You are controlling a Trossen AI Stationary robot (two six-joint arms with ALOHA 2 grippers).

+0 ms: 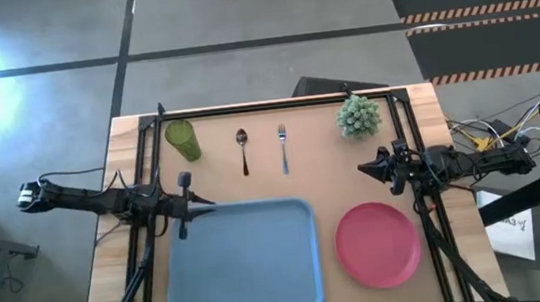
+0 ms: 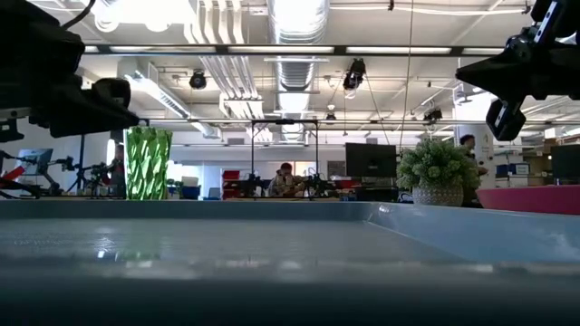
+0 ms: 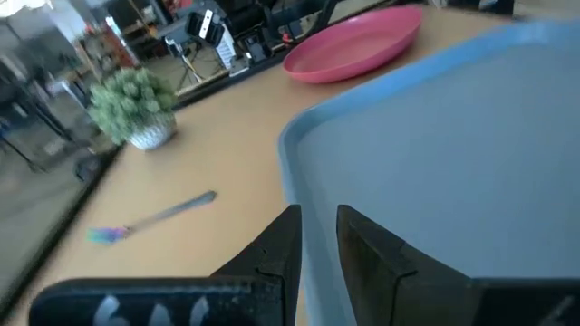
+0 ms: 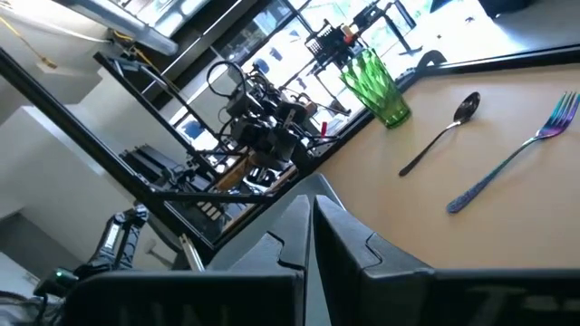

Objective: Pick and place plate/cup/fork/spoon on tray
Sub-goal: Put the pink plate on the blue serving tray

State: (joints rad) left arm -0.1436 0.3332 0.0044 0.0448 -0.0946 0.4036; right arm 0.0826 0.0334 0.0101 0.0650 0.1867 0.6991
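From my remote station, I see the left gripper [image 1: 198, 206] hanging over the tray's [image 1: 179, 291] upper left corner, its fingers [image 3: 276, 249] drawn close with only a thin gap between them and nothing held. The tray, light blue with a raised rim, lies at the near middle of the table [image 1: 322, 171] and carries no tableware. Behind the left gripper, near the table's far edge, the green cup [image 1: 181, 139] stands upright. To its right the spoon [image 1: 243, 150] and then the fork [image 1: 283, 148] lie side by side, apart from each other, handles pointing toward the tray. Farther right a small spiky potted plant [image 1: 358, 116] sits near the far right corner. The pink-red plate [image 1: 377, 244] rests flat on the table just beside the tray's right rim, not touching it as far as I can tell. Above the plate and below the plant, the right gripper [image 1: 365, 168] hovers at the table's right side, its fingers [image 4: 340, 237] pressed together and empty. In the low view, people show in the room beyond the table.
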